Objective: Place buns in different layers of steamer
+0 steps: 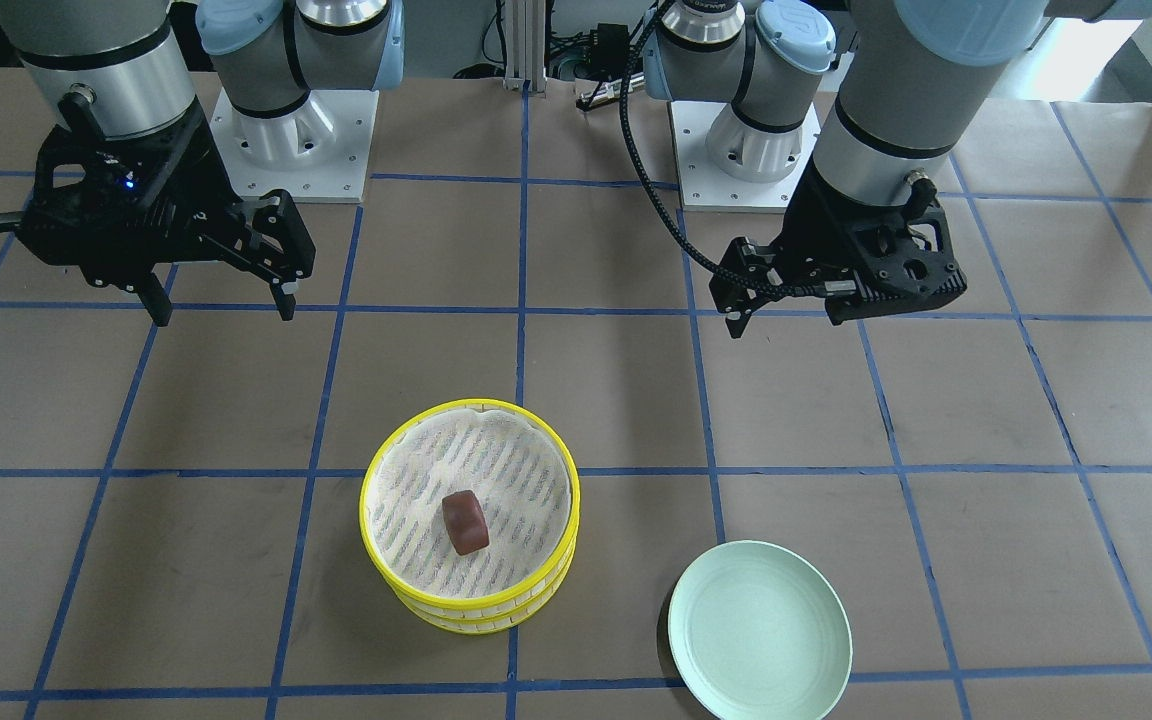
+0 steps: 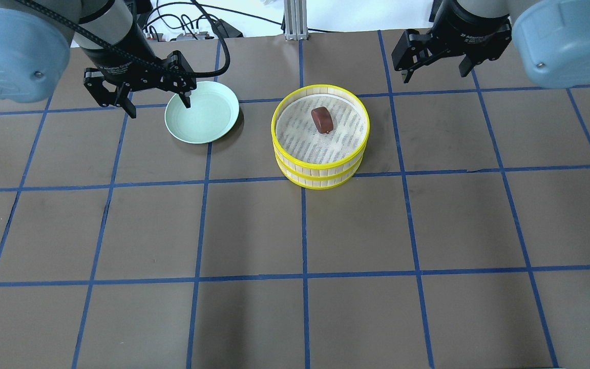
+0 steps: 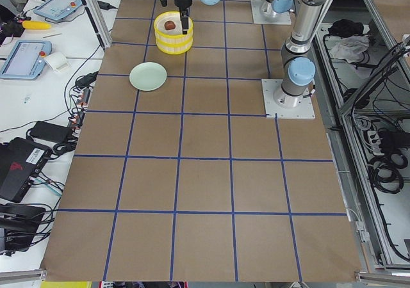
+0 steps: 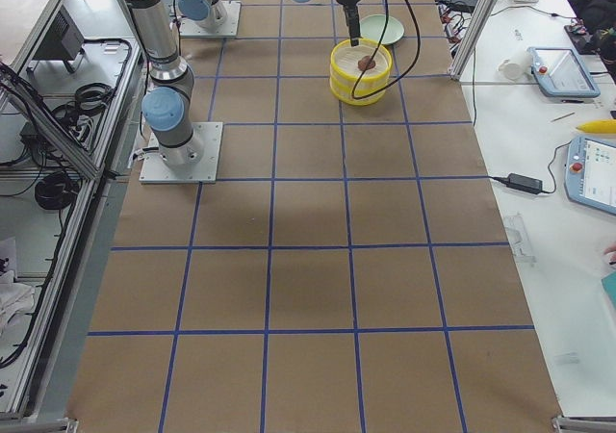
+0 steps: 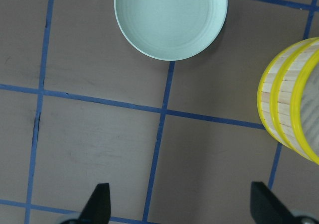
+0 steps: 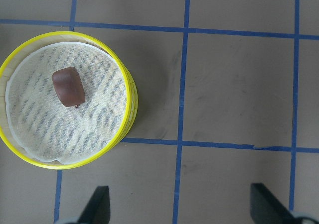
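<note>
The steamer (image 2: 320,166) is two yellow-rimmed trays stacked one on the other, also seen in the front view (image 1: 366,515). A dark reddish-brown bun (image 2: 322,119) lies on the white cloth of the top tray, and shows in the front view (image 1: 464,522) and right wrist view (image 6: 68,86). The cream-white bun is out of view. My left gripper (image 2: 157,105) is open and empty above the table, beside a pale green plate (image 2: 202,111). My right gripper (image 2: 434,73) is open and empty, off to the steamer's right and apart from it.
The green plate (image 1: 759,630) holds nothing and shows in the left wrist view (image 5: 170,20), with the steamer's side (image 5: 279,109) at that view's right edge. Brown paper with blue tape lines covers the table. Both arm bases stand at the robot's side.
</note>
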Robot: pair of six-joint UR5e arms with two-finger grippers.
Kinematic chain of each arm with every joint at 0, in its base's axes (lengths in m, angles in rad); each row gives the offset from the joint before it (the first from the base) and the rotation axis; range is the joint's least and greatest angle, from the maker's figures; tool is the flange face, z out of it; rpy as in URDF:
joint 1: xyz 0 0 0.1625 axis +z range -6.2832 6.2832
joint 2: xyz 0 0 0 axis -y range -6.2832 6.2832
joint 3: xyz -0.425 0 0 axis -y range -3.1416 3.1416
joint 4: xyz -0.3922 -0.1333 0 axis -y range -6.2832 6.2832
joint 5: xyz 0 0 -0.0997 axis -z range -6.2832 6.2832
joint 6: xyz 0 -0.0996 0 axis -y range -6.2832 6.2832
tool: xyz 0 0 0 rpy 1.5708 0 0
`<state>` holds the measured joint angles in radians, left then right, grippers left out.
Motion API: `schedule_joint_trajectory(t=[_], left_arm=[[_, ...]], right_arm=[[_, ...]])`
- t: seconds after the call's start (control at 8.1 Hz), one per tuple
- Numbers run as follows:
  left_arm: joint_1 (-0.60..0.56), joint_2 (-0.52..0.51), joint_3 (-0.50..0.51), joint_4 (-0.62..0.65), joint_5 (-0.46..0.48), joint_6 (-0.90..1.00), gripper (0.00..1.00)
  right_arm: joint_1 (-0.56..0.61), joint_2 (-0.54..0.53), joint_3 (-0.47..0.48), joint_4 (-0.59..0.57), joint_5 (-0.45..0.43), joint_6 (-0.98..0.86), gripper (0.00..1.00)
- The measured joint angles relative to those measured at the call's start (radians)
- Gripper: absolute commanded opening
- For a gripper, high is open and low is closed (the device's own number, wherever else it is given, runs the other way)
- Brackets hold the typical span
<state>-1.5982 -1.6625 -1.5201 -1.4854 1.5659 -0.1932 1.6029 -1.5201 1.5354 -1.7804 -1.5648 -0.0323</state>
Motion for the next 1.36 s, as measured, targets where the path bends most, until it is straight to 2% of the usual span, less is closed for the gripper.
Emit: schedule_joint_trajectory(t=[0.99, 1.36], left_arm=[[-0.034, 0.015, -0.026, 0.001, -0.004, 0.004, 1.0], [-0.034, 0.015, -0.026, 0.0, 0.004, 0.004, 1.0]], right_arm=[[-0.018, -0.001, 0.002, -0.01, -0.008, -0.019, 1.0], [-0.018, -0.05, 0.001, -0.014, -0.008, -0.012, 1.0]])
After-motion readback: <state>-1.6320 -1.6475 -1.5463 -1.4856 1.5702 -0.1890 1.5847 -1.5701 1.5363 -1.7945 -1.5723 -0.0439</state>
